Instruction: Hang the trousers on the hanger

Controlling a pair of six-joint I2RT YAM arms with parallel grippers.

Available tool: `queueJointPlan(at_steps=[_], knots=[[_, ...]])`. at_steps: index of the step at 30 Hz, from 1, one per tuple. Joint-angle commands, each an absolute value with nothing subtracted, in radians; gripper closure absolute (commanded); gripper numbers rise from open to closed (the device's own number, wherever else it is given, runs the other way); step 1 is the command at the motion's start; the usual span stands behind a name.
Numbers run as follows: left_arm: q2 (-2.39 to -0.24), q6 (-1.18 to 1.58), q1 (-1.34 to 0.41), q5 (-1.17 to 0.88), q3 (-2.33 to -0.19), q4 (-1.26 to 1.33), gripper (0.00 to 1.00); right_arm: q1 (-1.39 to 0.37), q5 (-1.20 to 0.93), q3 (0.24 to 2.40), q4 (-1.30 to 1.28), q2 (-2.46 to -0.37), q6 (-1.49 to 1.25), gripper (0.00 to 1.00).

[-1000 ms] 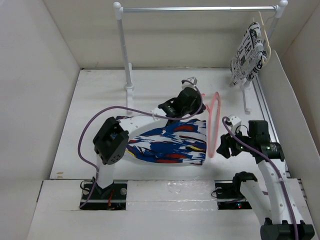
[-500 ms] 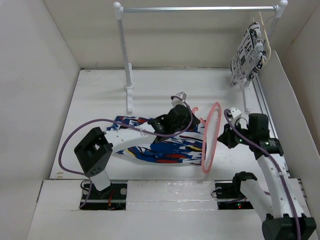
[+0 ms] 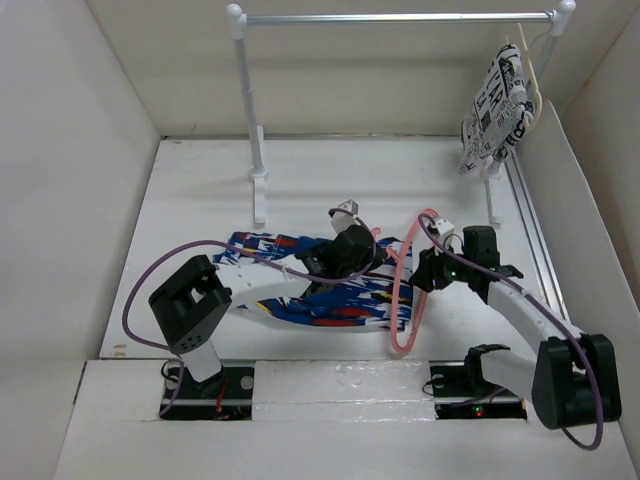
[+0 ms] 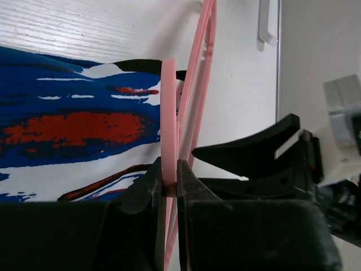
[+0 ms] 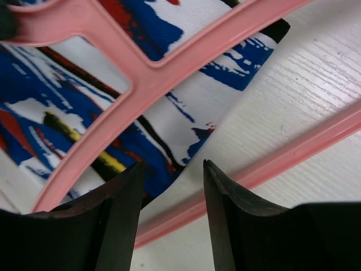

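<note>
The hanger [image 3: 403, 300], a thin pink plastic triangle, is held on edge near the table's middle, a flat part of it pinched tight by the left gripper [image 4: 171, 169]. The right gripper [image 5: 172, 165] is spread apart over its bars, grasping nothing. The trousers [image 3: 330, 300], soft and blue-splashed, are laid flat just left of it on the white wood-grained table [image 3: 200, 200], which is enclosed by plain white walls.
</note>
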State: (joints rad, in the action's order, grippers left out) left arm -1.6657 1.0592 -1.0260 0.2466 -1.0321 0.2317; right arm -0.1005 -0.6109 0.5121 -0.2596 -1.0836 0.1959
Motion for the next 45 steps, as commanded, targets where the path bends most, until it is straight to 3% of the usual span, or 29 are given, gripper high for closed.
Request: queueJointPlan(at_steps=[1,8,10,12,15,22,26,32,35,41,45], knots=[[-1.660,1.072,-1.031,0.293,-1.006,0.224,1.00,-0.120,-0.569,0.500,-0.064,-1.179,0.186,0.48],[-1.664,1.065,-1.031,0.307,-1.012,0.203,1.00,-0.170,-0.607,0.419,0.144,-1.314,0.108,0.42],[-1.670,1.060,-1.031,0.311,-1.019,0.193,1.00,-0.205,-0.636,0.393,0.178,-1.333,0.081,0.49],[-1.674,1.051,-1.031,0.325,-1.020,0.183,1.00,-0.216,-0.658,0.371,0.195,-1.332,0.055,0.63],[-1.675,1.031,-1.031,0.351,-1.019,0.161,1.00,-0.190,-0.710,0.341,0.174,-1.284,0.054,1.00],[-1.600,0.951,-1.031,0.408,-0.930,0.118,1.00,-0.009,-0.704,0.451,-0.165,-1.024,0.172,1.00],[-1.551,0.917,-1.031,0.429,-0.853,0.100,1.00,0.063,-0.751,0.526,-0.270,-0.991,0.196,1.00],[-1.513,0.835,-1.022,0.463,-0.804,0.044,1.00,0.192,-0.755,0.624,-0.337,-1.068,0.238,1.00],[-1.476,0.743,-1.012,0.439,-0.781,0.060,1.00,0.274,-0.785,0.650,-0.246,-1.153,0.221,1.00],[-1.489,0.618,-1.034,0.420,-0.821,0.026,1.00,0.238,-0.822,0.840,-0.207,-1.414,0.216,1.00],[-1.514,0.565,-1.034,0.420,-0.822,0.002,1.00,0.235,-0.795,0.952,-0.297,-1.454,0.277,1.00]])
